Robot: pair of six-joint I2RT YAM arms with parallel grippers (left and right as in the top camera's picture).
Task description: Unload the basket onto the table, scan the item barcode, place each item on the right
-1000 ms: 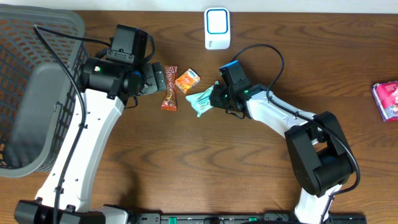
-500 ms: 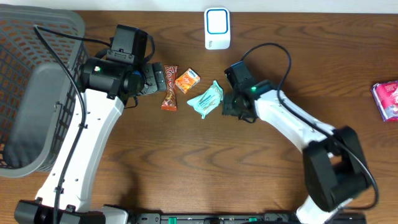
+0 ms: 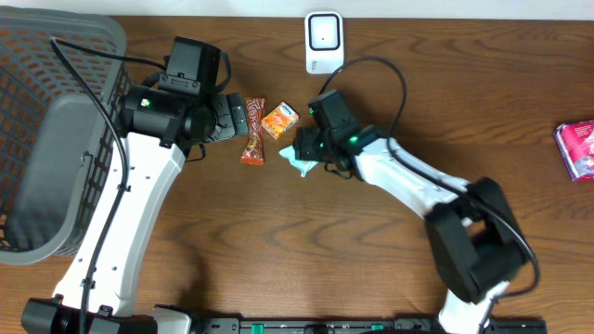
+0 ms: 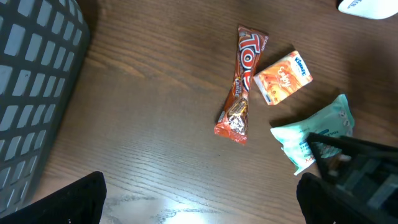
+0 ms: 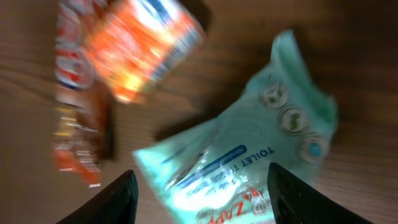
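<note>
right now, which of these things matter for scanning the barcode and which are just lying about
In the job: teal packet, white scanner, right gripper open over the packet.
Lying about: orange box, chocolate bar, pink packet, grey basket.

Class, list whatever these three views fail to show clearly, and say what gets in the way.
Teal packet: overhead, mostly covered by the right gripper; right wrist, blurred, lower end cut by the frame edge; no barcode visible.
Orange carton: right wrist, print blurred.
Pink packet: overhead, cut by the right edge.
</note>
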